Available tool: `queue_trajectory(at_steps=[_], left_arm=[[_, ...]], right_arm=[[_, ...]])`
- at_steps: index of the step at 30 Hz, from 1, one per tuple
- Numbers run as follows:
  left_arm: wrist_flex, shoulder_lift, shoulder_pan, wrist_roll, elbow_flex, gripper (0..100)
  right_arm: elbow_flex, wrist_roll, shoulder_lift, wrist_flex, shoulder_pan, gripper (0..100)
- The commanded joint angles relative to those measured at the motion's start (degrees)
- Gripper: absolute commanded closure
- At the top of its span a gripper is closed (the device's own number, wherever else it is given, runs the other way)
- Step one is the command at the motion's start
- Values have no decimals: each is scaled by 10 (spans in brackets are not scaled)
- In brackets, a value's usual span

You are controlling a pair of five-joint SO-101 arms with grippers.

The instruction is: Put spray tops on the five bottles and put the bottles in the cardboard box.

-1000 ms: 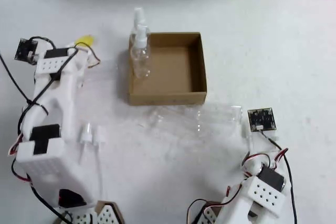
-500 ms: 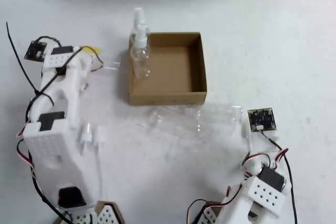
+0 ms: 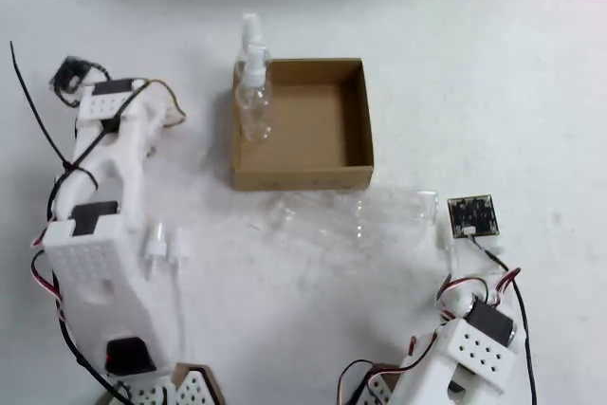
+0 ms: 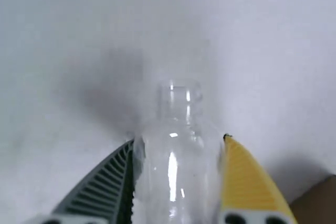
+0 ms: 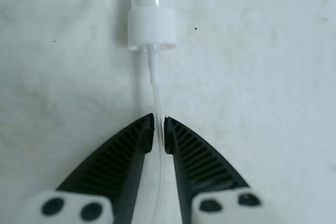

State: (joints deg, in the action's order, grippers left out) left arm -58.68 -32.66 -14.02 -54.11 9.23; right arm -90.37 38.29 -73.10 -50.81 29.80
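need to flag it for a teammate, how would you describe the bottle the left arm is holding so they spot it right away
Start at the cardboard box mid-table, then go to the left gripper beside it. The clear bottle sits clamped between its grey and yellow fingers. Its neck is bare, whereas the two bottles at the box wear white spray tops.

**A:** What is the supporting surface?

**B:** A white table (image 3: pixel 512 73), viewed from above.

**A:** What rests directly on it?

**B:** A cardboard box (image 3: pixel 303 177), open side up, near the centre. Just in front of it, clear bottles (image 3: pixel 389 208) lie on their sides; their number cannot be told. Two spray tops (image 3: pixel 156 244) lie side by side toward the left. A single spray top (image 5: pixel 152 24) lies near the bottles' right end.
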Motion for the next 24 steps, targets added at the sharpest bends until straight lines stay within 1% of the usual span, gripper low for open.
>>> queue_trajectory(at_steps=[1,5,8,10,12,17,19,21,24], left_arm=[[-35,11,-6,100,65,977],[-74,11,-7,225,96,973],[-95,5,-5,356,120,973],[-95,5,-3,444,124,972],[-95,4,-2,499,124,972],[-108,4,3,548,124,972],[-120,4,8,576,123,954],[-135,-1,14,591,123,895],[-152,-29,19,593,129,780]], right_arm=[[4,7,-4,7,-4,984],[4,7,-4,7,-4,984],[4,7,-4,6,-4,984],[4,7,-4,6,-4,984],[4,7,-4,6,-3,984],[4,7,-4,5,-3,984],[4,7,-4,5,-3,984],[4,7,-4,5,-3,984],[4,7,-4,5,-3,984]])
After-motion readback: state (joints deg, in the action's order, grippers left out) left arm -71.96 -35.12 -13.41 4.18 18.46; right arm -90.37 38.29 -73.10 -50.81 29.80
